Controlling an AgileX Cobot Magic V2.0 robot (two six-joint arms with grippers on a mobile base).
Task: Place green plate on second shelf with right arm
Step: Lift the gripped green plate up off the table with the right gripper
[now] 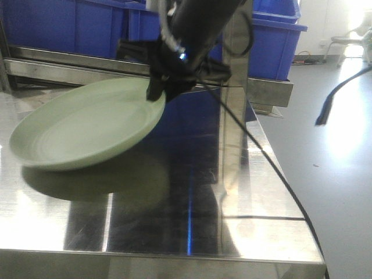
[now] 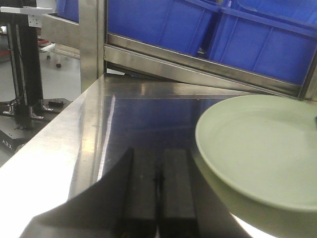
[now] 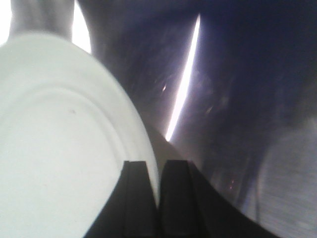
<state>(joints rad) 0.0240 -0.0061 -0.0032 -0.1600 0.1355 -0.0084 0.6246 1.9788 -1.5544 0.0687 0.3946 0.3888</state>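
The green plate [image 1: 87, 125] hangs tilted just above the steel shelf surface [image 1: 192, 192], casting a shadow beneath it. My right gripper [image 1: 157, 92] pinches its far right rim, black cables trailing down from the arm. In the right wrist view the rim of the green plate [image 3: 64, 148] passes between the two black fingers, so my right gripper [image 3: 156, 171] is shut on it. Seen from the left wrist, the green plate [image 2: 262, 148] fills the right side. My left gripper [image 2: 157, 171] sits low to its left with fingers pressed together, holding nothing.
Blue plastic bins [image 1: 70, 26] stand on a steel rail behind the shelf. A vertical steel post [image 1: 235, 93] rises right of the plate, another steel post [image 2: 91, 44] at the left. The shelf's front edge [image 1: 163, 256] is near. A black stand [image 2: 25, 69] is on the floor.
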